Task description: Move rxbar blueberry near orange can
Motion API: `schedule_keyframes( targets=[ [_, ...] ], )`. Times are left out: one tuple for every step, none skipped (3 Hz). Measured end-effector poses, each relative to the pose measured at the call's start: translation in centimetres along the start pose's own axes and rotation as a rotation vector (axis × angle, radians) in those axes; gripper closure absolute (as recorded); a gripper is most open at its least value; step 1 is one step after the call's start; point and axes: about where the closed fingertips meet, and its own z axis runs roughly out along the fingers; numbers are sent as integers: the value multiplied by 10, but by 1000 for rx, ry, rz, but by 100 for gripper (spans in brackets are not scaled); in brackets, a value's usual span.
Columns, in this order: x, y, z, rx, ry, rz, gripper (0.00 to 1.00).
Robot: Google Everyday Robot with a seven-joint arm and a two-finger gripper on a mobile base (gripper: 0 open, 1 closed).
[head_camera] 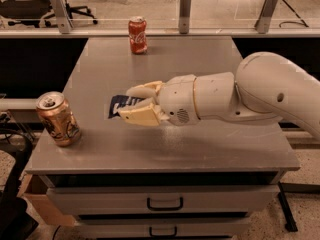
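The rxbar blueberry, a flat dark navy wrapper with white lettering, sits between the two cream fingers of my gripper, which is opening just above the grey table top. Its right part is hidden by the fingers. The orange can, copper-orange with a silver top, stands upright at the table's front left corner, a short way left of the bar and gripper. My white arm reaches in from the right.
A red Coca-Cola can stands upright at the back middle of the table. Drawers with handles are under the table front. A glass rail with metal posts runs behind the table. A cardboard box sits low left.
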Motion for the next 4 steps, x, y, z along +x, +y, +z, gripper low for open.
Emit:
schedule_keyframes(
  targets=[
    [-1, 2, 2, -3, 1, -3, 37],
    [-3, 3, 3, -6, 2, -6, 15],
    [-4, 5, 4, -9, 3, -9, 0],
    [-4, 5, 4, -9, 3, -9, 0]
  ],
)
